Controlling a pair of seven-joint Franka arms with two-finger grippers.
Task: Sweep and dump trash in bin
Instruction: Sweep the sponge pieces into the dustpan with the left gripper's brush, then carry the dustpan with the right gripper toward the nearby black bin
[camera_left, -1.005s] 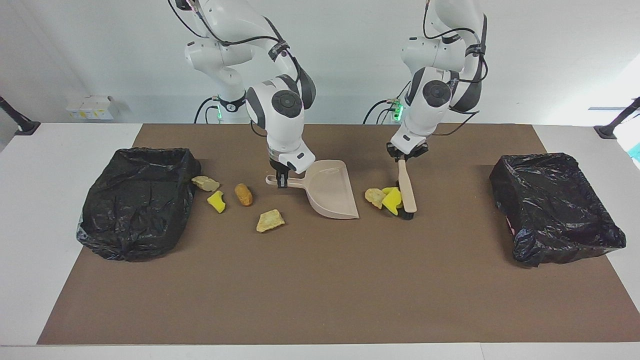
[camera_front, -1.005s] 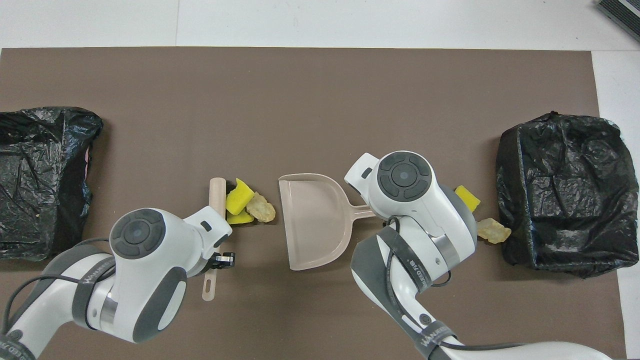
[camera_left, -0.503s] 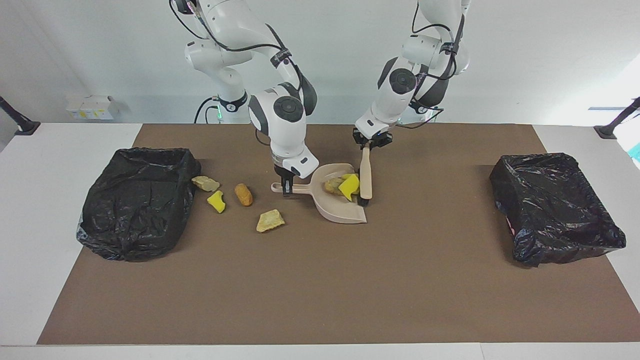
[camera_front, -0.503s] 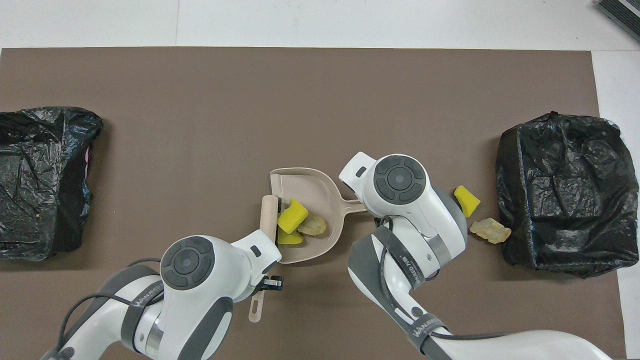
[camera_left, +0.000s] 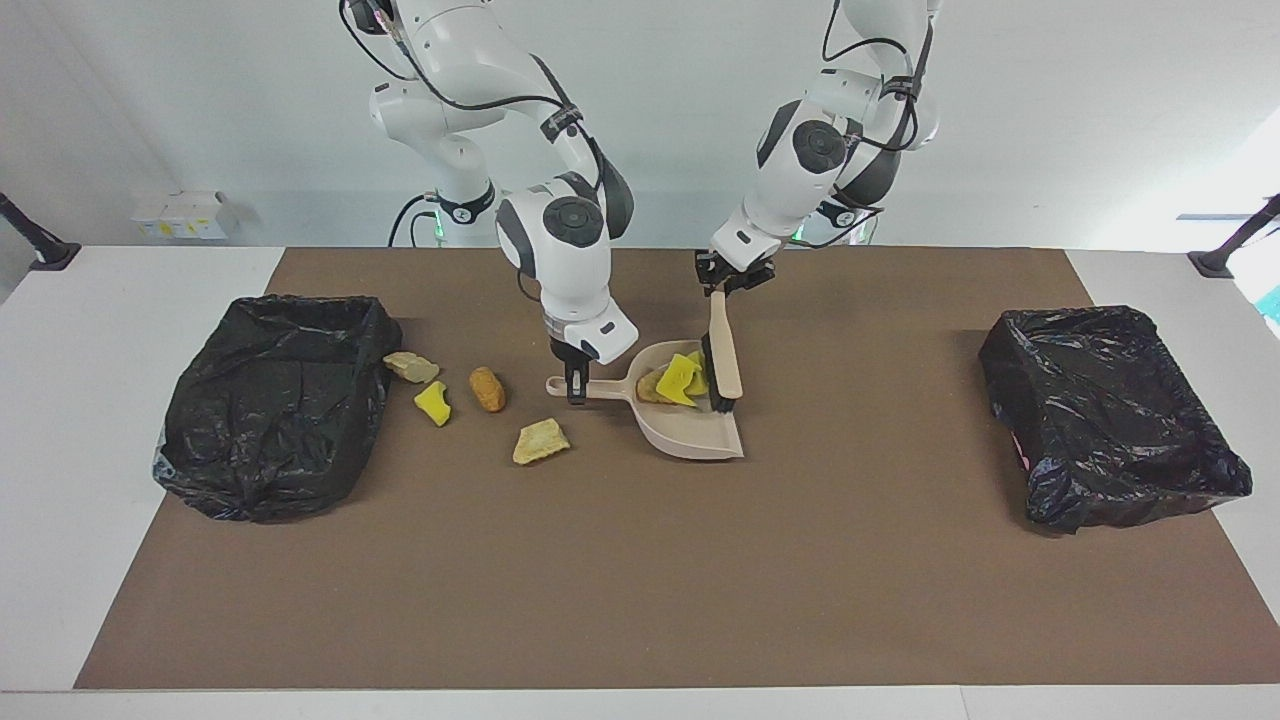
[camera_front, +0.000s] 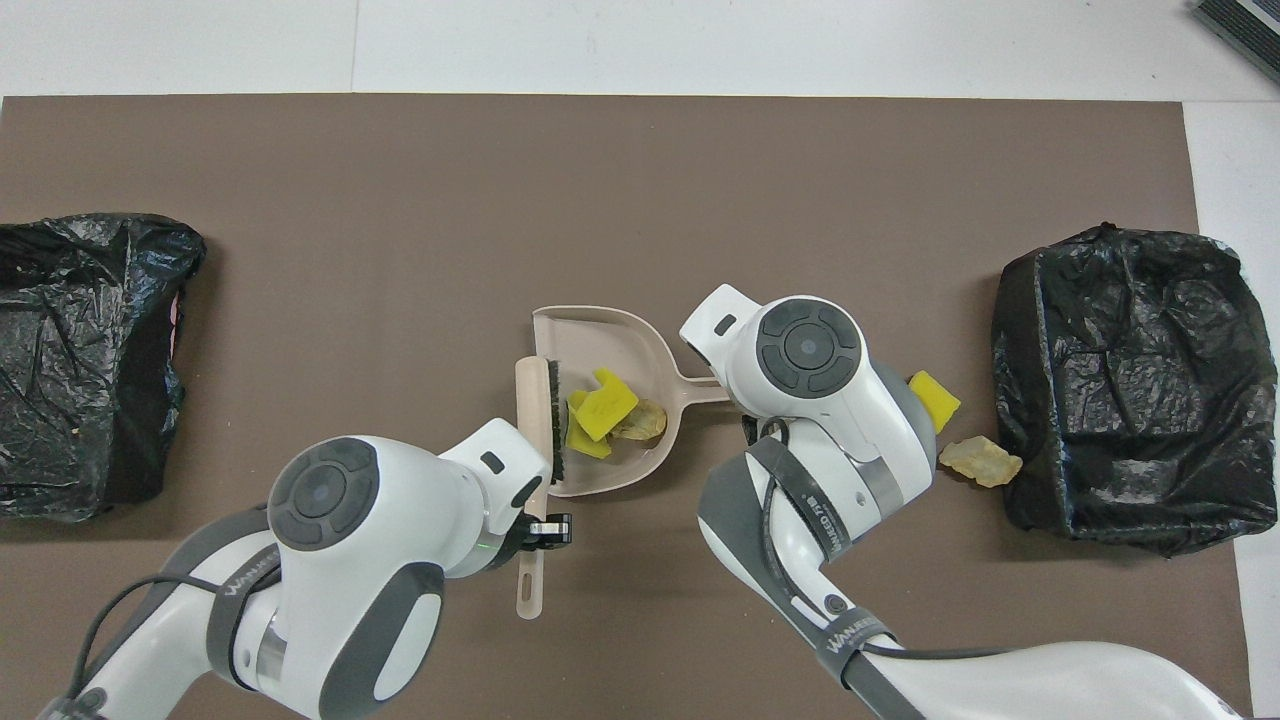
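The right claw (camera_left: 575, 388) clamps the beige plastic dustpan (camera_left: 692, 428) by its handle, mouth pointing toward the left arm's end. The left claw (camera_left: 722, 287) grips the wooden brush (camera_left: 724, 352), its length running away from the robots, bristles against yellow sponge bits (camera_left: 682, 379) inside the pan.

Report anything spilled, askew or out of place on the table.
Four scraps lie loose on the mat beside one black-lined bin, unswept: two tan chunks, a yellow bit, an orange-brown lump. Nothing else stands out.
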